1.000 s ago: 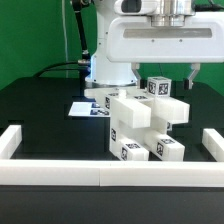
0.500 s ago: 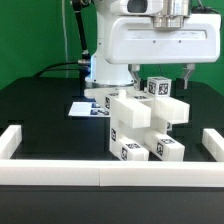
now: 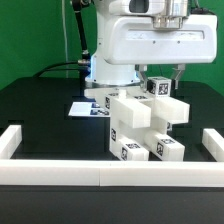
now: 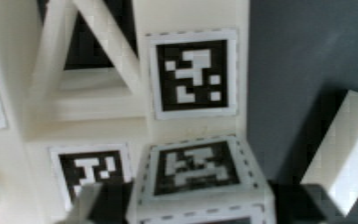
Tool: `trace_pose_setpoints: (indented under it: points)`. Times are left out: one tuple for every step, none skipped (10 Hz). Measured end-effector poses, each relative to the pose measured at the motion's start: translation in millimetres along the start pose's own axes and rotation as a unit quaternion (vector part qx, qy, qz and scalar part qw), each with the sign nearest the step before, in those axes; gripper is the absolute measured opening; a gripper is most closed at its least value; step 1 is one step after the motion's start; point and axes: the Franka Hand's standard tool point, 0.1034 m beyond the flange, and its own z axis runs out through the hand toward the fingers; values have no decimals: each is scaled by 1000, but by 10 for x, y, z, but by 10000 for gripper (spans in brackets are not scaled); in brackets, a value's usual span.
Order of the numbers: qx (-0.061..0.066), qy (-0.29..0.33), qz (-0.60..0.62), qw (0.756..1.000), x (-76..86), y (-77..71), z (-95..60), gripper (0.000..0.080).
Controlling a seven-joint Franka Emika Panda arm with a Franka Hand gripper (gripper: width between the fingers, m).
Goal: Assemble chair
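Exterior view: dark fingers (image 3: 179, 72) are closing around a blocky, matte-white, tagged chair part (image 3: 158, 87).

Arm (image 3: 108, 62): glossy white shell with rounded, bulging joints, shaded pale blue-grey along its lower curves.
Wrist housing (image 3: 165, 42): a wide white box with softly rounded corners and a front face with a long recessed slot.
Flange (image 3: 166, 8): a short grey metal cylinder above the housing, shinier than the white shell.
Jaws: two slim dark prongs beneath the housing; in the wrist view they show only as blurred black shapes.
Cables (image 3: 71, 35): thin and black, running down beside the arm on the exterior view's left.
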Motion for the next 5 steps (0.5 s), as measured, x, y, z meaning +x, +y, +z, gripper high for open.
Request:
trace_pose_setpoints:
  points:
    - [0,0,0,1000,0,1,0,274]
    - [0,0,13,1000,-1,0,1,274]
    - [0,0,67,998,-2,0,4,274]
    - [0,0,104,995,-2,0,4,274]
    - [0,0,124,992,-2,0,5,274]
